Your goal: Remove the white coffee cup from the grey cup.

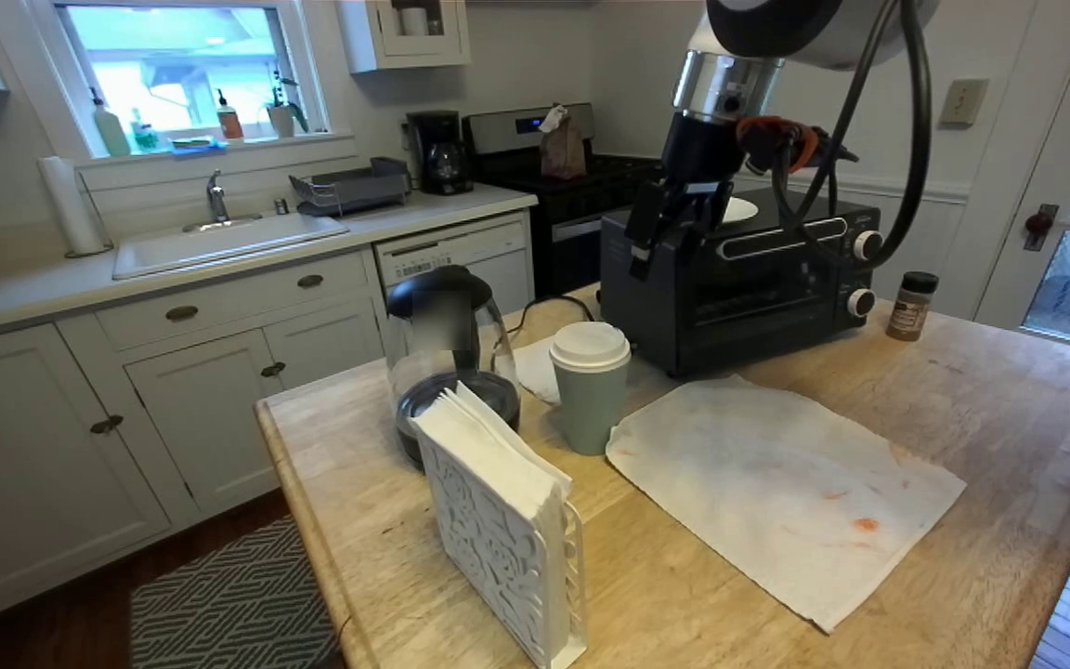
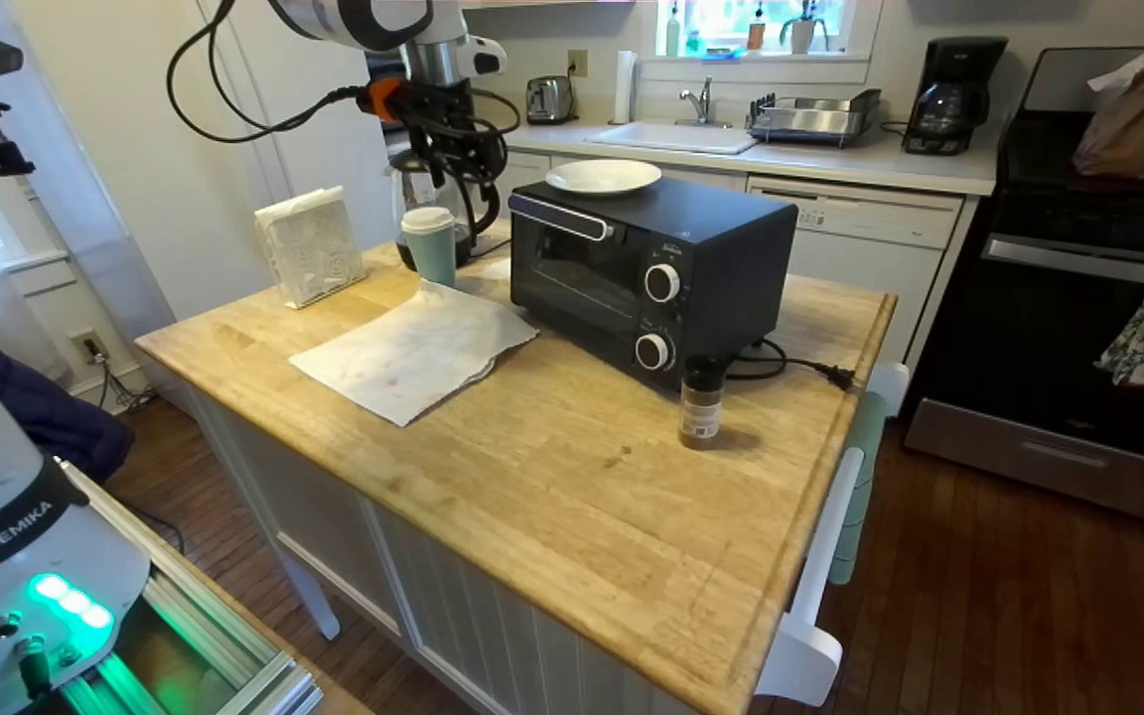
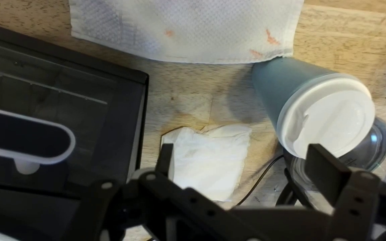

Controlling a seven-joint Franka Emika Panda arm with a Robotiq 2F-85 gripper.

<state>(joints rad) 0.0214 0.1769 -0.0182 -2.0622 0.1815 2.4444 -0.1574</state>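
Well, my gripper (image 3: 245,167) gapes wide, holding nothing; the white lid (image 3: 333,117) sits on the grey cup (image 3: 285,82), right of the wrist view. If I descend off-centre, both could topple.

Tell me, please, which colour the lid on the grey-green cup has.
The lid is white; it shows best in the wrist view.

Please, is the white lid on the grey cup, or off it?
On: the white lid sits on top of the grey cup in all three views.
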